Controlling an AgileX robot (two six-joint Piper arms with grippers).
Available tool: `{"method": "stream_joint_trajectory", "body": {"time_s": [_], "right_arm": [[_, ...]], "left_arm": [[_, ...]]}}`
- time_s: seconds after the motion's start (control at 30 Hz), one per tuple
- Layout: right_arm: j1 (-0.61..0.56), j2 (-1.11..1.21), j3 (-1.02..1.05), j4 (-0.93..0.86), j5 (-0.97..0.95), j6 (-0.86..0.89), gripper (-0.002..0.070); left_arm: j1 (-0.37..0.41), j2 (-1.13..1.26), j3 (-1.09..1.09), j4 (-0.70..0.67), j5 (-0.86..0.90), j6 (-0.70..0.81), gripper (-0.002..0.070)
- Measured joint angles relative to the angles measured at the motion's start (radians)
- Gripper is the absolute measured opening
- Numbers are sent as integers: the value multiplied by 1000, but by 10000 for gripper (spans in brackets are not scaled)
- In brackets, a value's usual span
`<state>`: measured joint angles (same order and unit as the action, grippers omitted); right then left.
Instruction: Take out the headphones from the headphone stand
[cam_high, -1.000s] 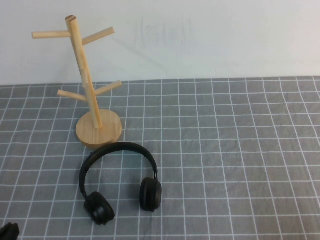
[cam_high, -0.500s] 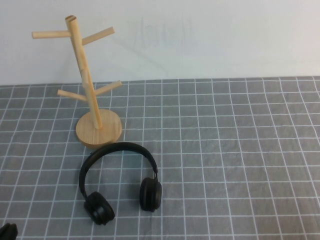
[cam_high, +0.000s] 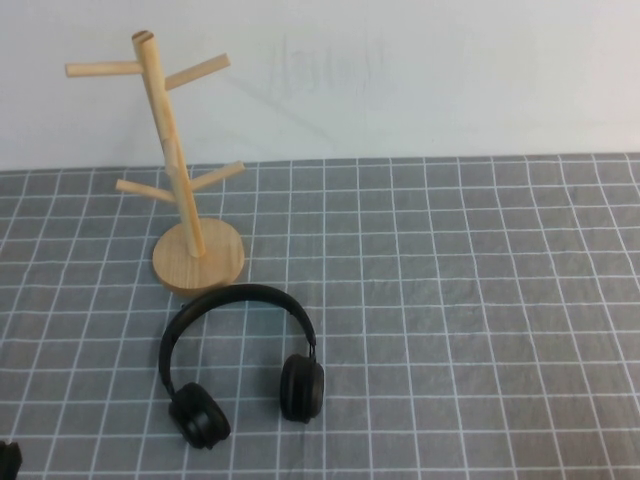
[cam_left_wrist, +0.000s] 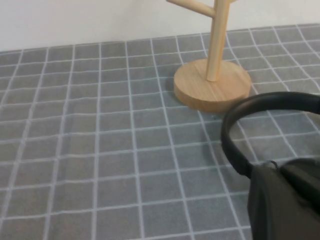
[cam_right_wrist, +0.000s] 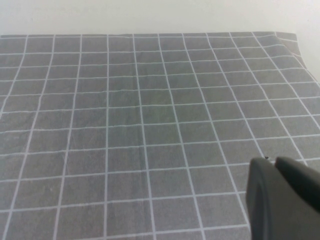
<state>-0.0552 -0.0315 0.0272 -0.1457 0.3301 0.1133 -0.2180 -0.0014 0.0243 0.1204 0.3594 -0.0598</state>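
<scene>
We see the headphones (cam_high: 240, 365) lying flat on the gray mat (cam_high: 480, 300), off the stand (cam_high: 175, 170). Their band just touches the stand's round base, and the two ear cups point toward us. The stand is upright with bare pegs. Our left gripper (cam_left_wrist: 287, 202) sits low at the near left edge, close to the headphones. Our right gripper (cam_right_wrist: 282, 197) hangs over bare mat. Both grippers are shut and empty.

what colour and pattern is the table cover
Grey with a white grid of squares, the table cover shows best in the right wrist view.
</scene>
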Motion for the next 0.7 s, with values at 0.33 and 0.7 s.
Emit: {"method": "stream_joint_trajectory", "body": {"time_s": [0.33,0.7], "right_arm": [[0,0,0,0,0,0,-6],[0,0,0,0,0,0,-6]], "left_arm": [[0,-11,-4,26,14,-16,-3],[0,-11,-4,29,14,-56,-3]]}}
